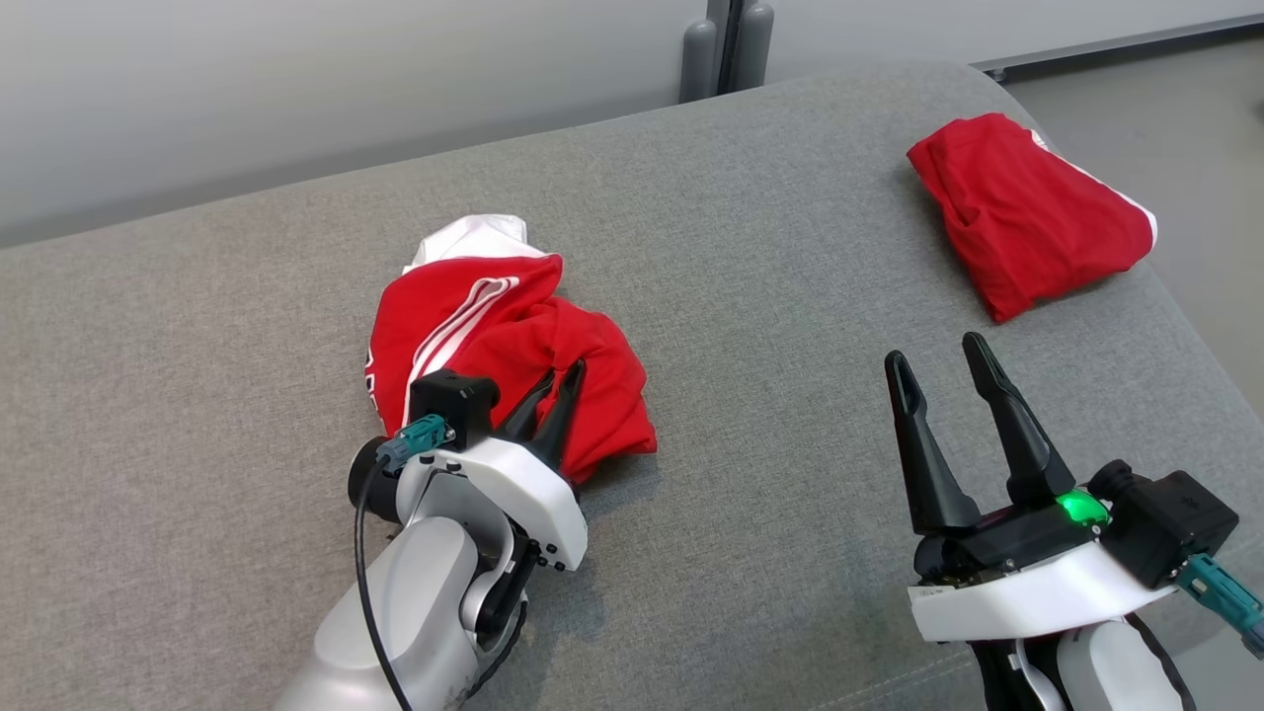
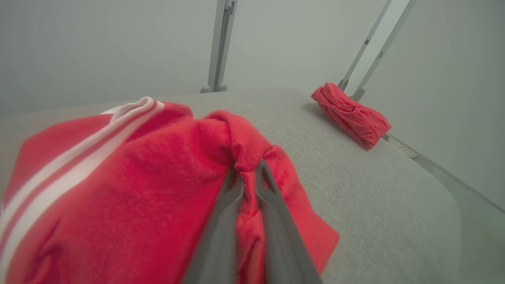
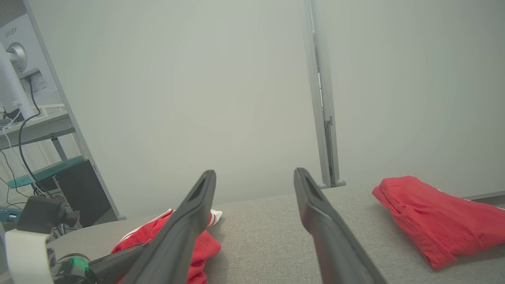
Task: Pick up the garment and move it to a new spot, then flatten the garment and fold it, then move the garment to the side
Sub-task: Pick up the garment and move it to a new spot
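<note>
While the left gripper (image 1: 561, 375) is clamping only a thin ridge of the red garment (image 1: 474, 326) heaped just ahead of its fingertips, it is probably risking the fabric slipping free on lifting, the right gripper (image 1: 933, 354) idling wide open.

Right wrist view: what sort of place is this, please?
Likely a robotics lab or an office test room: a monitor stands on a desk with hanging cables, beside a grey padded worktop.

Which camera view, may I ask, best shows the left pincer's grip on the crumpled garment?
The left wrist view: the left pincer pinches a fold of the crumpled garment up close. The head view shows it from behind; the right wrist view shows the garment's edge.
</note>
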Robot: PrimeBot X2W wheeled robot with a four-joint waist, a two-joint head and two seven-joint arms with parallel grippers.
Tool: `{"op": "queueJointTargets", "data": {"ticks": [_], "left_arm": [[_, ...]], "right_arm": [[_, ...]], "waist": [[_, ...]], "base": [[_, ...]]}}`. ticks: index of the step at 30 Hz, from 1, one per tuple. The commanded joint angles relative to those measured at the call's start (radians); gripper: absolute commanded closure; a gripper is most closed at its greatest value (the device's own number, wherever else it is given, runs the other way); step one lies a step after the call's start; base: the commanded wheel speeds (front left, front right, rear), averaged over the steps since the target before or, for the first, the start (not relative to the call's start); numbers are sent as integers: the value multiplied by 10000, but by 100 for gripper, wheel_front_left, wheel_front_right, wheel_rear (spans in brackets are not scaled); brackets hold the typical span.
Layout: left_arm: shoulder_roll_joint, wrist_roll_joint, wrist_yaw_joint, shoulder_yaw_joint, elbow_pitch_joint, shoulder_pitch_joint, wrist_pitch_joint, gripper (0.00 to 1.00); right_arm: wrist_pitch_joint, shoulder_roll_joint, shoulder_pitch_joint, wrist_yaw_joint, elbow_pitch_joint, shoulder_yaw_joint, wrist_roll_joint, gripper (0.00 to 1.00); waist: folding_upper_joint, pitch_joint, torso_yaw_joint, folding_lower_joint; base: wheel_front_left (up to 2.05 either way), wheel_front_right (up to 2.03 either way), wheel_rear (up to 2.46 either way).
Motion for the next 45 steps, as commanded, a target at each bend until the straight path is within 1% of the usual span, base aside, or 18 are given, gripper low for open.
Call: {"op": "queueJointTargets", "data": {"ticks": [1,5,6,7,8,14,17,20,21,26,27,31,35,40,45], "left_arm": [[152,-149,91,104,-37,-540,-183,100],[152,-405,205,-199,324,-738,-359,100],[151,-452,253,-285,435,-766,-382,68],[151,-509,291,-371,523,-785,-402,52],[151,-580,322,-451,590,-803,-425,0],[151,-890,501,-743,631,-907,-565,0],[151,-813,658,-556,402,-930,-619,0],[270,-521,833,-102,-223,-797,-633,0],[270,-521,833,-102,-223,-797,-633,0],[550,118,1062,903,-1671,-3,-637,0],[626,302,1050,1296,-2170,403,-637,0],[729,578,973,2078,-2939,1220,-638,0],[745,843,856,2784,-3574,2012,-638,0],[711,1142,727,3460,-3991,2864,-639,0],[670,1449,710,4183,-4314,3548,-639,0]], "right_arm": [[-61,34,-71,0,-294,237,76,0],[-61,54,-70,0,-260,229,65,0],[-61,57,-73,0,-251,226,60,0],[-61,60,-74,0,-243,219,57,0],[-61,61,-75,0,-234,214,55,0],[-61,31,-22,0,-192,224,34,0],[-61,31,33,0,-200,200,40,0],[-61,27,82,0,-197,195,55,0],[-61,27,82,0,-197,195,55,0],[-61,-16,174,0,-186,228,55,0],[-61,-36,217,0,-164,227,55,0],[-61,-72,305,0,-87,192,19,0],[-61,-70,421,0,-10,123,-15,0],[-61,-23,652,0,104,-58,-11,0],[-61,5,849,0,215,-138,-23,0]], "waist": [[-1,68,-47,0],[-1,114,-43,0],[-1,113,-33,0],[-1,109,-19,0],[-1,101,2,0],[-1,-63,264,0],[-1,-172,486,0],[-1,-283,783,0],[-1,-283,783,0],[-1,-453,1396,0],[-1,-547,1663,0],[-1,-788,2175,0],[-1,-1079,2608,0],[-1,-1444,3058,0],[-1,-1671,3320,0]], "base": [[0,0,0],[0,0,0],[0,0,0],[0,0,0],[0,0,0],[0,0,0],[0,0,0],[0,0,0],[0,0,0],[0,0,0],[0,0,0],[0,0,0],[0,0,0],[0,0,0],[0,0,0]]}}
